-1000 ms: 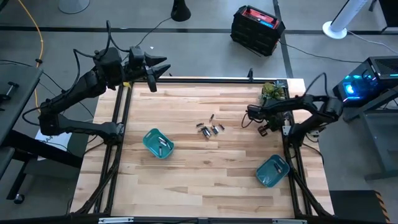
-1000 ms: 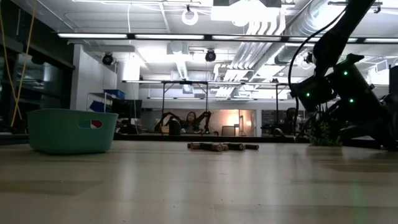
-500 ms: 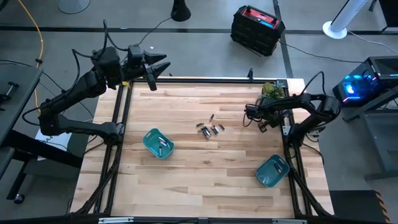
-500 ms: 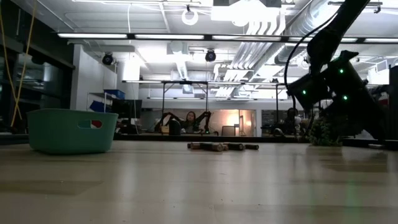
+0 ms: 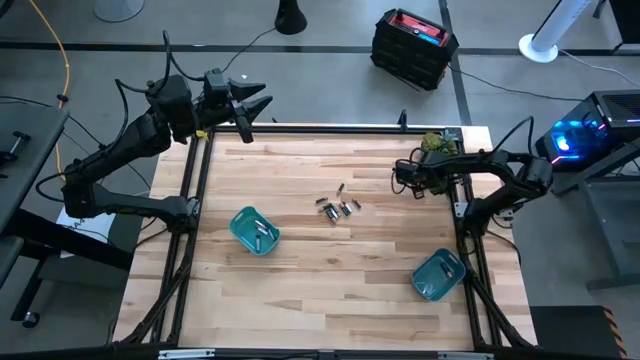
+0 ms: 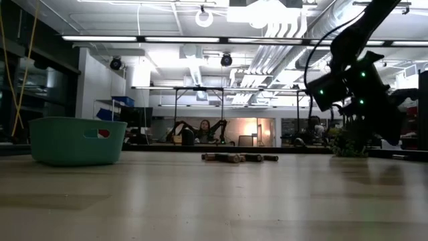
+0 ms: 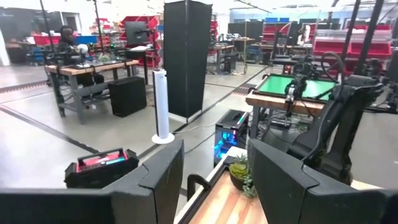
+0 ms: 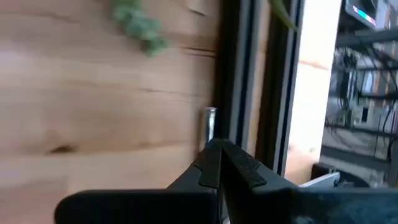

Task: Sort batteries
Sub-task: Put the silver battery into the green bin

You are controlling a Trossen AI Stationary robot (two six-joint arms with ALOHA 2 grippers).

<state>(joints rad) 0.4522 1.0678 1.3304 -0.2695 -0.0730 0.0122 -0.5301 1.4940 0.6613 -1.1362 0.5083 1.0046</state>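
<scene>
Fingers (image 8: 214, 163) of the right gripper (image 5: 402, 178) are seen pressed together in the right wrist view, with no gap between them and a small silvery battery held at their tips. This gripper is positioned above the right side of the light wooden slatted table (image 5: 300, 275), towards the far edge and close to the small green potted plant (image 5: 436, 146). In the low view the same gripper (image 6: 319, 90) is shown raised clear of the table surface, with green indicator lights visible on its dark body.

Fingers (image 7: 158, 177) of the left gripper (image 5: 252, 108) are held apart, with a clear gap between them and nothing gripped. This gripper is located over the far left corner of the table, at the black metal frame rail (image 5: 330, 127).

A cluster of small silvery-grey cylindrical batteries (image 5: 337, 207) is found lying on the table near its centre, well apart from both grippers. In the low view the batteries (image 6: 237, 158) are seen lying flat in a row.

A teal rectangular plastic bin (image 5: 254, 230) is placed left of the cluster, and several batteries are contained in it. A second teal rectangular plastic bin (image 5: 438, 274) is placed at the near right corner.
</scene>
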